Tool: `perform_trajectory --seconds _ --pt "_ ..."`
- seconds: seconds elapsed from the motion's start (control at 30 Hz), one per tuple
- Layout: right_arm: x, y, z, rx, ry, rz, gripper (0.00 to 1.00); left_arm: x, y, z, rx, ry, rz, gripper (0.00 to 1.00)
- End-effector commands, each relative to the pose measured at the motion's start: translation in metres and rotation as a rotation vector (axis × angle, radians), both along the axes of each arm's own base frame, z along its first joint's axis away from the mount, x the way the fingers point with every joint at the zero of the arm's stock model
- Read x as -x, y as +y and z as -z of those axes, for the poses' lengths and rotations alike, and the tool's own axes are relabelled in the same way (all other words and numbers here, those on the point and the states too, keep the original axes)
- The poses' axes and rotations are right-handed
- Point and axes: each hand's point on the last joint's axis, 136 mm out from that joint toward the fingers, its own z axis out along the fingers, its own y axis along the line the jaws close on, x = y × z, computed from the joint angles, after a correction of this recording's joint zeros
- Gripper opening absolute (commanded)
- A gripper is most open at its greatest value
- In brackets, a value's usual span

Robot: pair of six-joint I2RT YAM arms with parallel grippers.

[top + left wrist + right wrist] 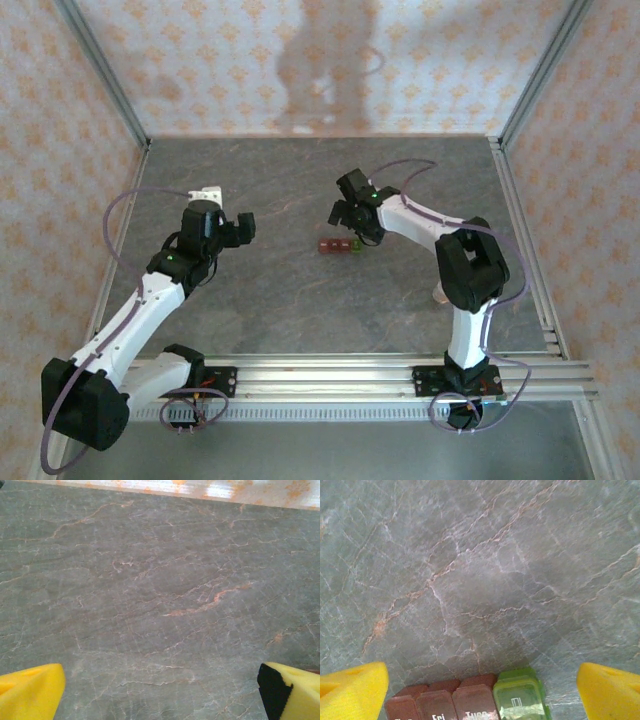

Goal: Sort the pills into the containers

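My right gripper (pixel 481 682) is spread wide and holds nothing; the containers (pixel 470 700), reddish-brown with one green end, sit on the grey table (pixel 470 580) between its yellow fingers (pixel 355 690), lids closed as far as I can judge; my left gripper (pixel 160 692) gapes equally wide, empty.

The table (pixel 470 555) looks like matt, veined grey stone. The containers (pixel 470 700) are plastic, the green one glossy and translucent.
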Motion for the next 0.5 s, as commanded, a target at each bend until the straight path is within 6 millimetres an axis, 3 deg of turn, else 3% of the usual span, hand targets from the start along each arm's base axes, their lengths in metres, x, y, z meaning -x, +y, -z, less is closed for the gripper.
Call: perform_trajectory --seconds 0.0,0.47 --pt "0.009 0.009 0.017 -0.015 0.052 -0.017 0.96 0.008 0.004 0.007 0.005 0.029 -0.004 1.00" --pt "0.034 0.054 0.020 -0.064 0.069 -0.087 0.95 0.012 -0.003 0.011 0.069 0.041 0.011 1.00"
